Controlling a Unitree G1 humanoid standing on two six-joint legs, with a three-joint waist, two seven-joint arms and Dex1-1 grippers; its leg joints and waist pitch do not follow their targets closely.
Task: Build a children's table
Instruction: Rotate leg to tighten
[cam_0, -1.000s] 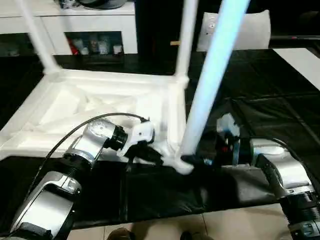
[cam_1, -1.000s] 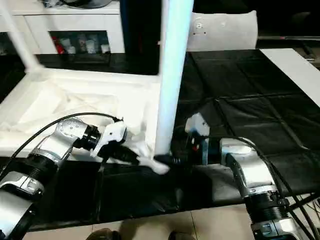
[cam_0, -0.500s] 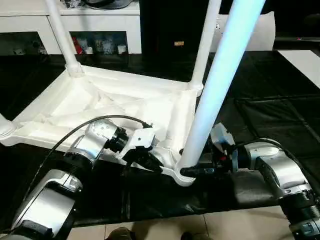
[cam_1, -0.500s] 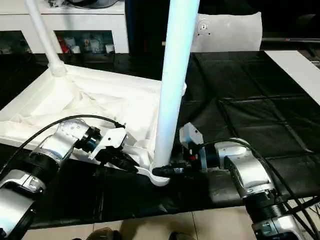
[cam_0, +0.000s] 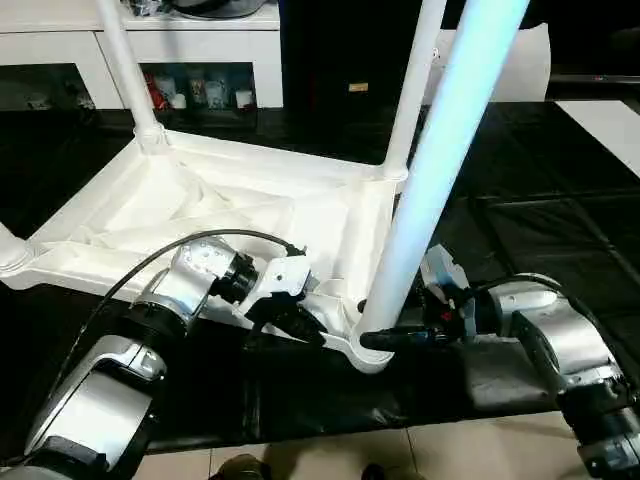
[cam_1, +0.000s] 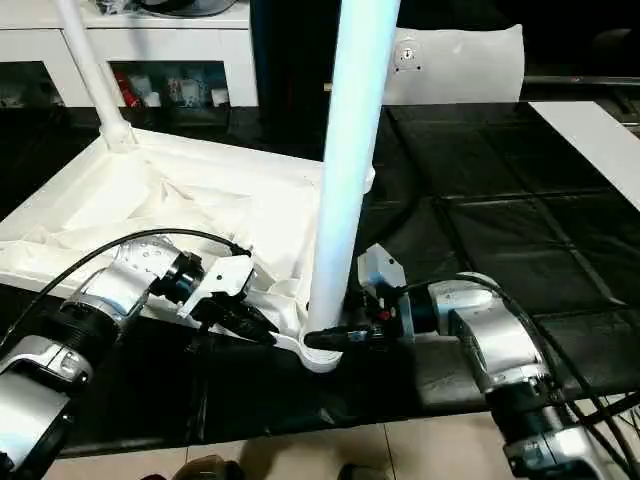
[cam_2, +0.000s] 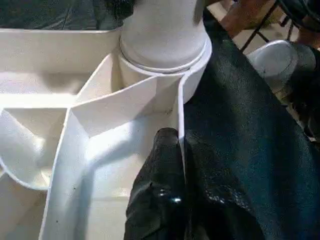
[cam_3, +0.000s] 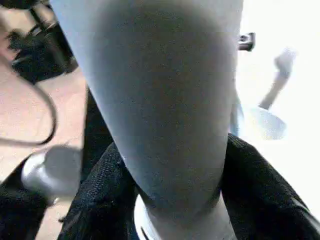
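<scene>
Since a second earlier the right gripper (cam_1: 325, 339) had narrowed its fingers around the base of the near leg (cam_0: 440, 170), now clasping it just above the corner socket (cam_0: 368, 355). The left gripper (cam_0: 300, 322) stayed pinched shut on the rim of the tabletop (cam_0: 200, 210) beside that socket. The children's table lay upside down on the black-covered work table (cam_1: 480, 220), with legs standing in its corners.
</scene>
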